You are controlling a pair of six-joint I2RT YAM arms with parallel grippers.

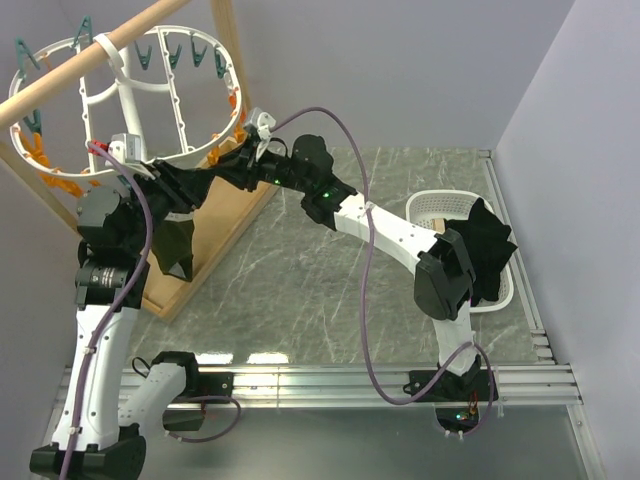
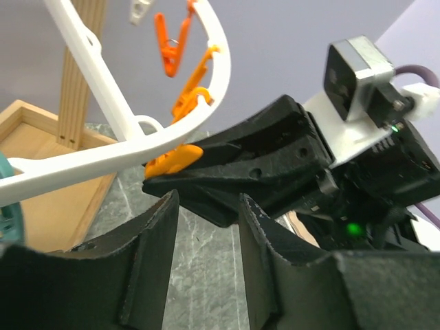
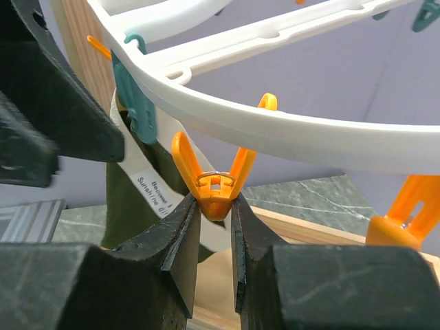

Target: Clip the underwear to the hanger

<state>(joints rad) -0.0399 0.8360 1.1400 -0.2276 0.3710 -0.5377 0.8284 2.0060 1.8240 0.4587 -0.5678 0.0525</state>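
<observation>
The white hanger (image 1: 190,152) hangs from a wooden pole, ringed with teal and orange clothespins. My right gripper (image 3: 215,206) is shut on the lower end of an orange clothespin (image 3: 216,185) that dangles from the hanger rim (image 3: 289,127). The dark olive underwear (image 3: 127,206), with a white label, hangs just behind it below a teal clothespin (image 3: 137,106). From above, the underwear (image 1: 176,250) droops under the hanger's near edge. My left gripper (image 2: 206,227) is open with nothing between its fingers. It points at the right gripper (image 1: 226,160) from close by.
The wooden stand's pole (image 1: 90,52) and tray (image 1: 205,265) sit at the left of the marble table. A white basket (image 1: 432,210) holding a black garment (image 1: 487,250) stands at the right edge. A purple cable (image 1: 366,250) loops over the right arm.
</observation>
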